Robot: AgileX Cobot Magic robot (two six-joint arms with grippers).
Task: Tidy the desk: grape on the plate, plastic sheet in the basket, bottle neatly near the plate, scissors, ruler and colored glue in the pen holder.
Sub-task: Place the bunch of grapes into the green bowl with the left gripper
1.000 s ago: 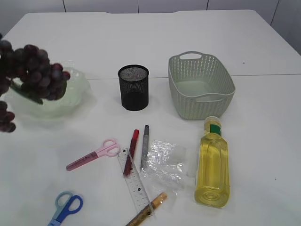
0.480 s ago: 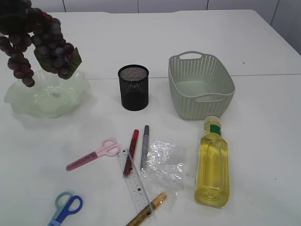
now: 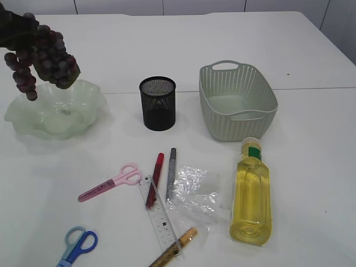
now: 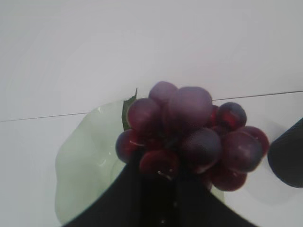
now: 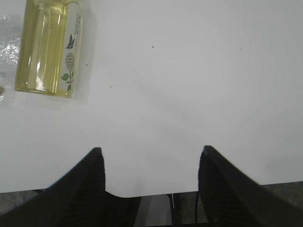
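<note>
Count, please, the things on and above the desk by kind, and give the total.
Grape bunches: 1, held above the plate
Plates: 1
Pen holders: 1
Baskets: 1
Bottles: 1
Scissors: 2, pink and blue
Rulers: 1
Glue pens: 3, red, grey, gold
Plastic sheets: 1
Total: 12

2 black fingers (image 5: pixel 94 184), dark left gripper (image 4: pixel 158 194)
</note>
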